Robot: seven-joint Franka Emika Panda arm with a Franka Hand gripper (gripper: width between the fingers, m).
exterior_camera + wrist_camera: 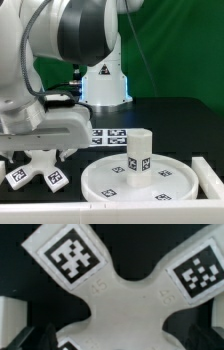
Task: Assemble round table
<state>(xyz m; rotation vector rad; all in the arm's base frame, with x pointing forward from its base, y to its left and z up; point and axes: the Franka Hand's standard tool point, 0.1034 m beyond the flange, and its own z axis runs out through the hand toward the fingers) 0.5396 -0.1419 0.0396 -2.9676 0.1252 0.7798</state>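
- Straddling the small cross-shaped piece (125, 303), the tool (115, 340) shows its two dark fingers (42, 337) in the wrist view, set wide apart with one on each flank of the piece's white body.
- The fingers stand apart from the piece's edges. They only bracket it, so the piece is not gripped.
- In the exterior view the tool (38, 150) is low over the cross-shaped piece (35, 172), which lies on the black desk (180, 130) at the exterior view's left.
- Two arms of the piece spread away from the tool in the wrist view, each carrying a square black-and-white tag. In the exterior view, tagged arm ends show toward the front edge of the desk.
- The large round rimmed disc (100, 185) lies flat on the desk just beside the cross-shaped piece, towards the exterior view's right, and apart from it.
- The short thick cylinder (138, 155) stands upright near the middle of the disc, with a tag on its facing side.
- The marker board (112, 133) lies flat on the desk behind the disc.
- The arm (70, 40) fills the upper left of the exterior view.
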